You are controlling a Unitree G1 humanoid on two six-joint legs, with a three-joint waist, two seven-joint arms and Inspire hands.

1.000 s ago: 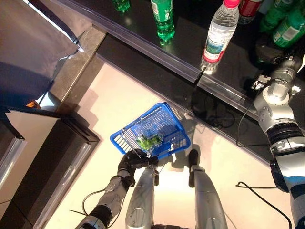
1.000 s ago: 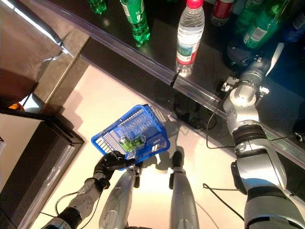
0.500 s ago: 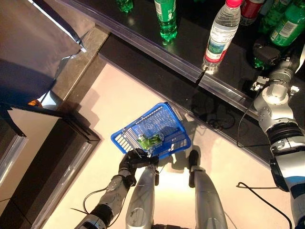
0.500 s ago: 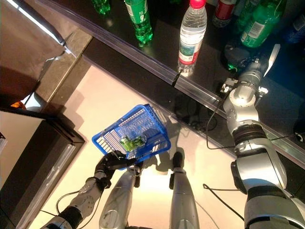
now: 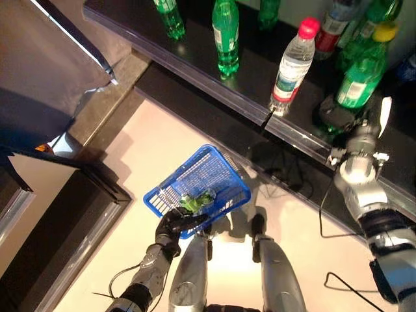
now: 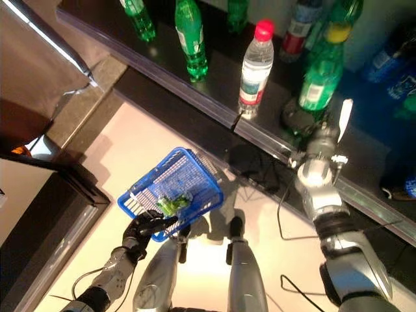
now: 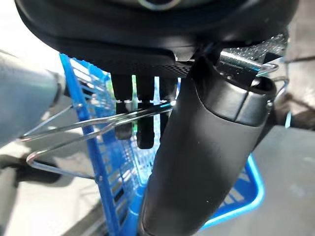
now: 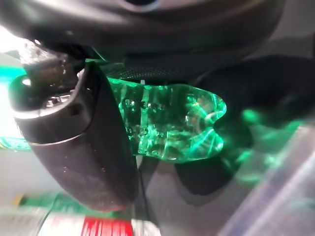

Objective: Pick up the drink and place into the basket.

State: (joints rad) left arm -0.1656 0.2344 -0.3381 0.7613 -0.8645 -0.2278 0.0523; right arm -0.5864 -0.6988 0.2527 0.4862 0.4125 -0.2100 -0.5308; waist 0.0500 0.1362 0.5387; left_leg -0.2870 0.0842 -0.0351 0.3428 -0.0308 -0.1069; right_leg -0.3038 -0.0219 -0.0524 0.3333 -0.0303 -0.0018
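Bottles on the counter [image 5: 195, 62] sit lower in the left eye view than a second ago, and the whole picture has shifted with them, so the camera has tilted up rather than the drinks moving. What has really changed is the right hand [image 5: 338, 116]: before, it hung dark and empty beside the water bottle [image 5: 289, 65]; now a green bottle [image 5: 359, 78] with a yellow cap stands up out of it, its base hidden in the hand. The left hand [image 5: 174, 226] has kept its place over the near edge of the basket [image 5: 224, 172], in which a green drink [image 5: 195, 201] already lies.

Right eye view: same scene, the green bottle [image 6: 320, 75] upright just above the right hand [image 6: 296, 120], well apart from the basket [image 6: 195, 166].

Left wrist view: fingers [image 7: 143, 120] of the left hand [image 7: 206, 162] curl round the wire handle [image 7: 93, 123], clamped on it.

Right wrist view: the thumb of the right hand [image 8: 74, 142] and the palm close round clear green plastic [image 8: 172, 120], so the grip looks taken. I judge the pick as made; the lift off the counter and the carry across to the basket remain.
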